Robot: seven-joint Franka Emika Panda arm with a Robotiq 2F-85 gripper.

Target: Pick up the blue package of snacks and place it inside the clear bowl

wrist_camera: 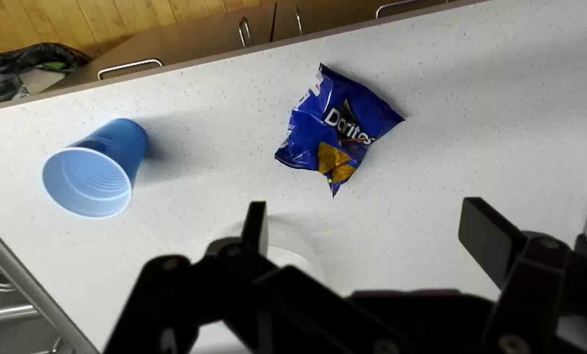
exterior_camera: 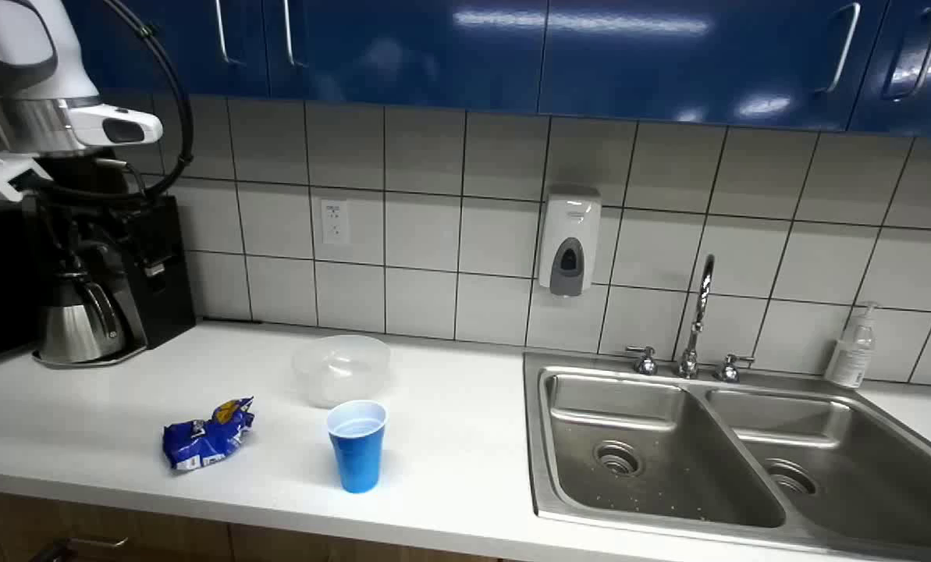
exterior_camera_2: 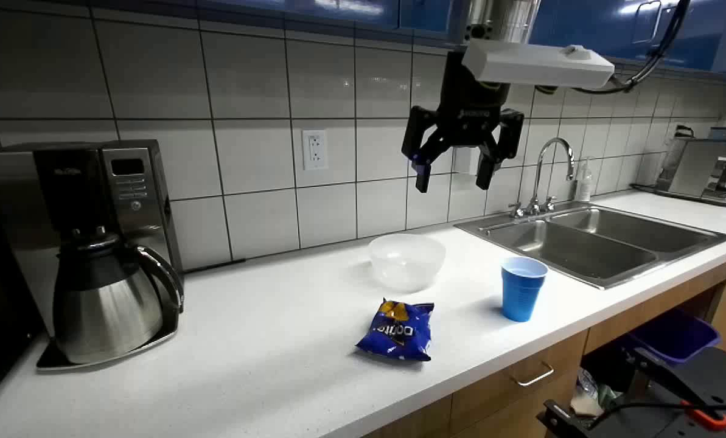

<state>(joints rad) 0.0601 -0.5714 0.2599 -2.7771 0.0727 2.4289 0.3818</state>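
The blue package of snacks (exterior_camera: 206, 439) lies on the white counter in both exterior views (exterior_camera_2: 397, 333), with its printed face up in the wrist view (wrist_camera: 340, 123). The clear bowl (exterior_camera: 342, 368) stands behind it towards the tiled wall, also in both exterior views (exterior_camera_2: 407, 261); it looks empty. In the wrist view the bowl (wrist_camera: 300, 241) is partly hidden by a finger. My gripper (exterior_camera_2: 453, 177) hangs high above the counter, apart from everything. It is open with nothing between its fingers, as the wrist view (wrist_camera: 364, 231) also shows.
A blue plastic cup (exterior_camera_2: 521, 291) stands upright beside the bowl and package. A steel double sink (exterior_camera: 660, 445) with a faucet lies beyond the cup. A coffee maker with a steel carafe (exterior_camera_2: 107, 298) stands at the opposite end. Blue cabinets (exterior_camera: 403, 55) hang above the counter.
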